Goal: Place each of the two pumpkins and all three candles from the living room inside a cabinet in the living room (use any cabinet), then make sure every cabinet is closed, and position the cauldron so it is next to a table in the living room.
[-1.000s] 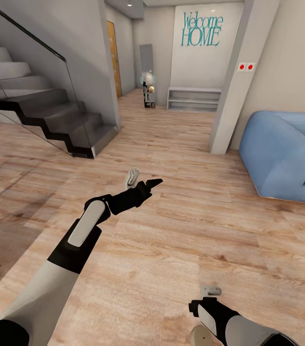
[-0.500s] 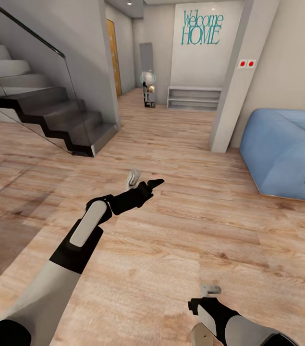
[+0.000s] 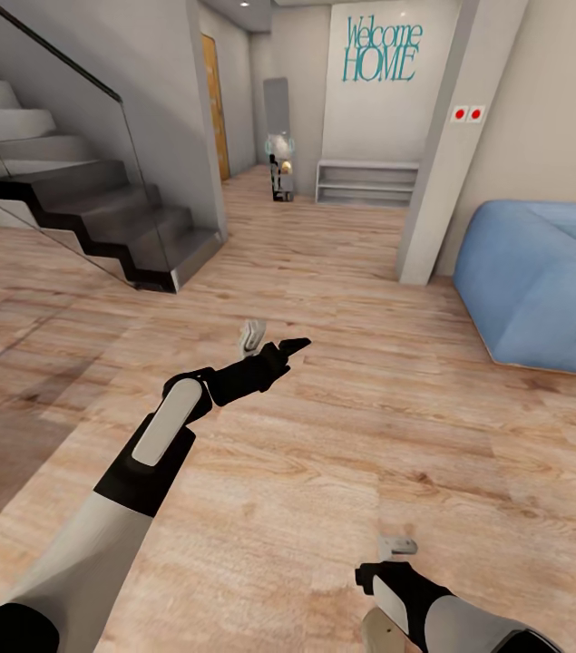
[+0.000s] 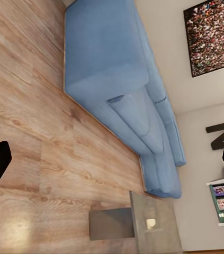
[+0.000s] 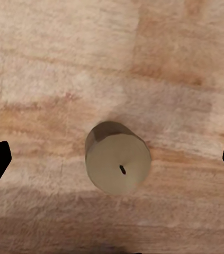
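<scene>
The candle [image 5: 118, 161] stood upright on the floor [image 3: 342, 453], directly beneath the right gripper [image 5: 112, 153], whose jaws were spread wide (nothing held); left gripper [image 4: 112, 159] likewise open, aimed at the sofa [image 4: 112, 69]; recommended: descend centred before closing.

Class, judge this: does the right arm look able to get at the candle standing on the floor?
Probably yes: the candle stands upright on bare wood floor, centred between the open right gripper fingertips, with nothing between.
</scene>
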